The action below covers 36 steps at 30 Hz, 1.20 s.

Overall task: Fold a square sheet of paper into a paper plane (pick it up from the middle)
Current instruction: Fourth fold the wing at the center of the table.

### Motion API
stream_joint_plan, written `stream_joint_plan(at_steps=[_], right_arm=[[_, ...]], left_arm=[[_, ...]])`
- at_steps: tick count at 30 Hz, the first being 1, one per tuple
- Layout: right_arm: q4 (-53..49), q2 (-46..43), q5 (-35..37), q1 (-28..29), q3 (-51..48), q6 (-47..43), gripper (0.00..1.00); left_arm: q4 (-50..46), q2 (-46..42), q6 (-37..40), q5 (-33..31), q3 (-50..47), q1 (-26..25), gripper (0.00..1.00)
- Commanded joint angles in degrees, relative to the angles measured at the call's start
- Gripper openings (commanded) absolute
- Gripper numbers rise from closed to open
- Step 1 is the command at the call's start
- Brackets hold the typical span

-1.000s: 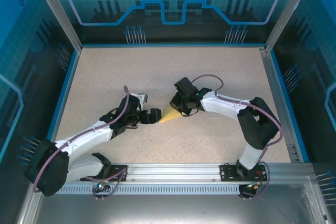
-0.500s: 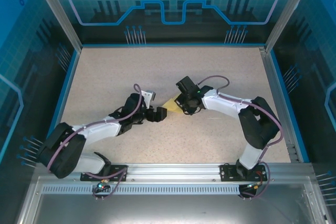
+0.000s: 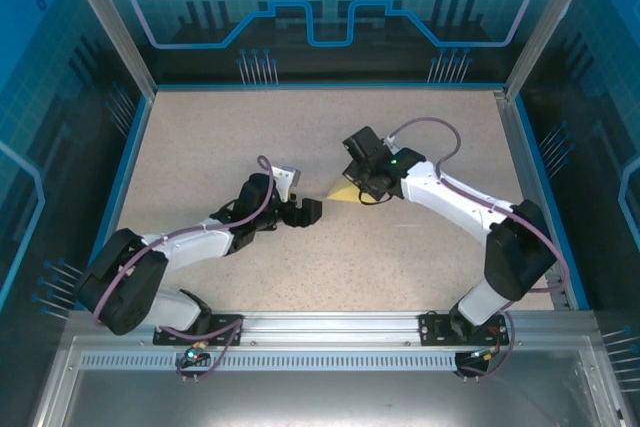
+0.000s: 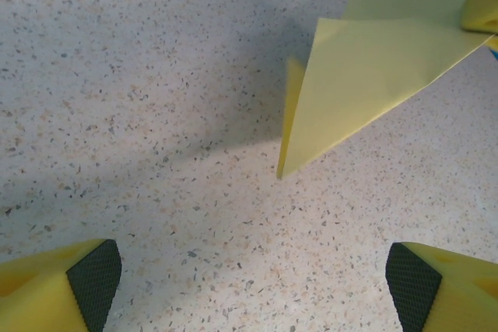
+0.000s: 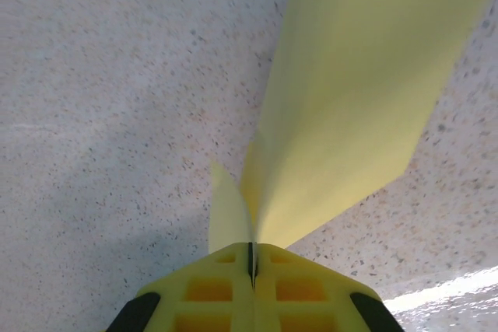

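a speckled beige table (image 3: 200, 147) sits inside a blue-walled enclosure, with a metal rail (image 3: 330, 327) along its near edge where two white and black robot arms are mounted. near the middle of the table, the right gripper (image 3: 360, 187) is clamped on the paper plane (image 3: 343, 193), a small bright-yellow pointed shape whose nose aims left toward the other arm. in the right wrist view, the right gripper (image 5: 253, 258) shows its two yellow jaws pressed flat together with the folded edge of the paper plane (image 5: 350, 99) pinched in the seam between them; one broad yellow wing spreads up and to the right from the jaws, and a smaller flap peels off to the left. the left gripper (image 3: 305, 212) lies low over the table just left of the plane's nose, close to it but not touching. in the left wrist view, the left gripper (image 4: 253, 277) has its jaws wide apart with nothing between them, its black ridged pads (image 4: 95, 277) at the bottom corners of the frame. beyond them the paper plane (image 4: 366, 75) hangs point down, casting a soft shadow on the table (image 4: 140, 75); i cannot tell whether the tip touches the surface.
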Motion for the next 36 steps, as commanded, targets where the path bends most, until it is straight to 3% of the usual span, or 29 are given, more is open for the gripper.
stream_joint_plan(at_steps=[1, 4, 13, 21, 28, 36], right_arm=[[-6.0, -2.4, 8.7, 2.0, 2.8, -2.5, 0.01], [-6.1, -2.8, 7.1, 2.0, 1.7, -1.7, 0.02], [3.7, 1.7, -7.7, 2.3, -5.3, 6.3, 0.02], [10.7, 7.2, -14.7, 3.2, -5.2, 12.8, 0.01], [11.9, 7.4, -17.3, 2.9, -7.1, 14.7, 0.01], [14.0, 7.2, -21.0, 1.7, -9.1, 14.4, 0.01]], left_arm=[[1.4, -3.2, 1.0, 0.2, -0.8, 0.3, 0.93], [1.3, -4.5, 0.7, 1.1, -1.4, 0.4, 0.92], [5.1, -4.1, 1.6, 2.8, -4.1, -0.4, 0.91], [8.1, -0.5, 13.0, 2.9, -5.0, -3.1, 0.88], [17.5, 8.0, 22.4, 6.2, -5.7, -3.3, 0.71], [27.0, 16.1, 24.5, 8.0, -4.9, -3.3, 0.65]])
